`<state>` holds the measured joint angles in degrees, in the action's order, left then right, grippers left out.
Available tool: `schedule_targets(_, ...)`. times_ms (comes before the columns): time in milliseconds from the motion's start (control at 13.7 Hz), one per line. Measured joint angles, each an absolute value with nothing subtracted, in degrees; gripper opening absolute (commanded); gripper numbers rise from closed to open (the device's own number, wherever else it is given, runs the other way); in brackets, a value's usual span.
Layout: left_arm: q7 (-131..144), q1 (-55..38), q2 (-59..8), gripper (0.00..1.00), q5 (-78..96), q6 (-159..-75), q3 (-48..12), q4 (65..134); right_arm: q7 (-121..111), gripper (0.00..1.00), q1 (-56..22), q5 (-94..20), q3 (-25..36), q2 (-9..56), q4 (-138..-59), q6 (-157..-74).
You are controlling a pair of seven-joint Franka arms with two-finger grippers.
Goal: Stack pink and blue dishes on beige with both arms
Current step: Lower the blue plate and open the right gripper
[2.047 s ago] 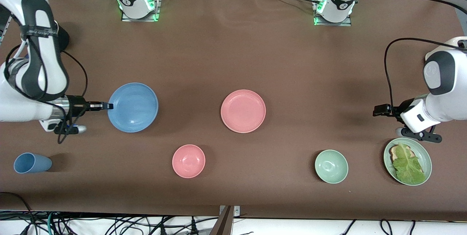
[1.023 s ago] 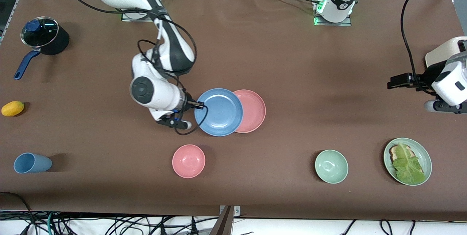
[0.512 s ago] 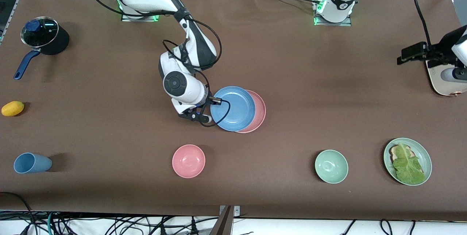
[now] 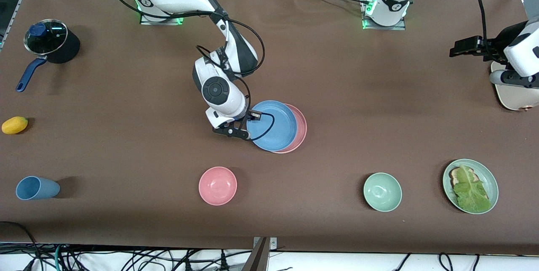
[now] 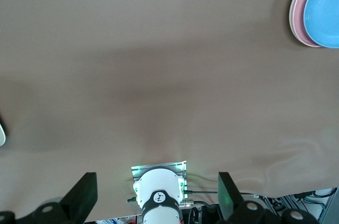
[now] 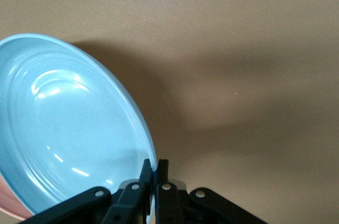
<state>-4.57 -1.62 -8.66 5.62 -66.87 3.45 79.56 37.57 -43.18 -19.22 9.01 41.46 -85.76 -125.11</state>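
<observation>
Right gripper [image 4: 254, 115] pinched on rim of flat sky-blue plastic plate [image 4: 271, 125], overlapping pastel pink plate [image 4: 300, 128] mid-table. Best centred, lowered flat, then released. Left gripper [image 4: 457, 48], fingers spread, waiting above cream-beige appliance [image 4: 511, 98].

Both arms [image 4: 219, 90] white w/ dark grey joint caps, black cables, green-lit bases.

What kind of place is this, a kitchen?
Probably a robotics lab, not a kitchen: two robot arms are bolted to a cloth-covered table, the right gripper holds a blue plate over a pink plate, and loose cables hang below the table's edge.
</observation>
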Motion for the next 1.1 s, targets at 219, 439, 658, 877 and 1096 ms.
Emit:
schedule_targets(219, -4.57, -1.25, -7.93, 1.00, 5.62, -66.87, 3.63, 79.39, 38.20, 0.00, -43.83, -19.22, 9.00, 41.67, -85.76, -126.24)
schedule_targets(439, -4.57, -1.03, -6.01, 1.00, 5.62, -67.01, 3.64, 79.38, 39.02, 0.00, -44.73, -19.22, 9.00, 42.26, -85.76, -127.72)
schedule_targets(658, -4.57, -0.94, -4.55, 1.00, 5.62, -67.06, 3.67, 79.45, 39.80, 0.01, -45.31, -19.22, 9.00, 42.57, -85.75, -128.95)
schedule_targets(877, -4.54, -0.94, -3.24, 1.00, 5.62, -67.06, 3.67, 79.50, 39.86, 1.00, -45.31, -19.22, 9.01, 42.58, -85.76, -129.09)
schedule_targets(1096, -4.53, -0.86, -2.73, 1.00, 5.62, -67.08, 3.67, 80.31, 39.92, 1.00, -45.32, -19.15, 9.14, 42.56, -85.56, -129.10)
